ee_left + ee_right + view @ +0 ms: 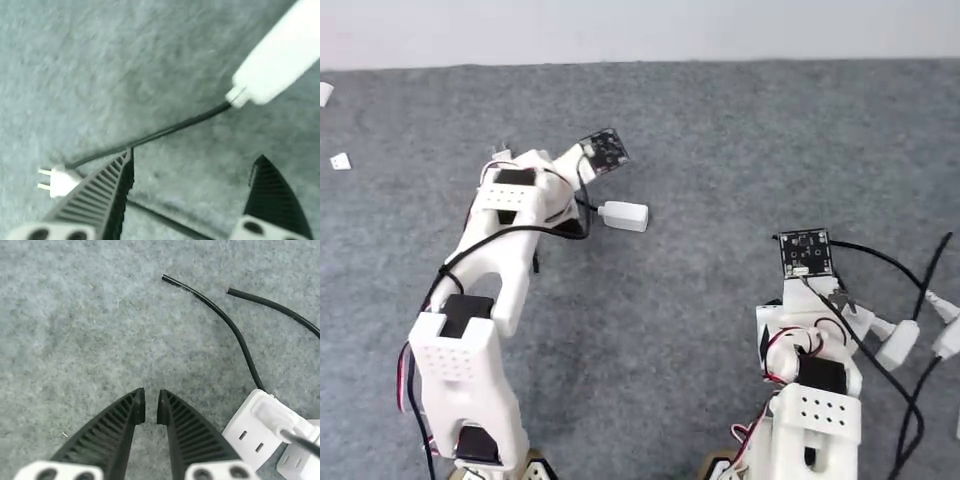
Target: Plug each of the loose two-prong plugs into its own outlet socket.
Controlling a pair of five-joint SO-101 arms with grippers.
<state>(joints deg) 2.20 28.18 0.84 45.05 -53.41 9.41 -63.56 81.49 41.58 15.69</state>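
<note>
A small white two-prong plug (57, 181) lies on the grey carpet just outside one finger (100, 200) of my left gripper (192, 170), which is open and holds nothing. Its black cable (165, 132) runs under that finger; another runs between the fingers to a white outlet socket block (280, 65) (623, 215), also seen beside the left arm. My right gripper (151, 409) hangs over bare carpet, fingers almost touching, nothing between them. Next to it lies a white outlet socket (247, 432) with two slots showing and a white plug body (277, 416) resting on it.
Two loose black cable ends (167, 279) lie on the carpet beyond the right gripper. More white sockets (897, 345) and black cables (920, 400) crowd the right edge. Small white scraps (340, 160) sit at the far left. Grey carpet (720, 150) covers the table.
</note>
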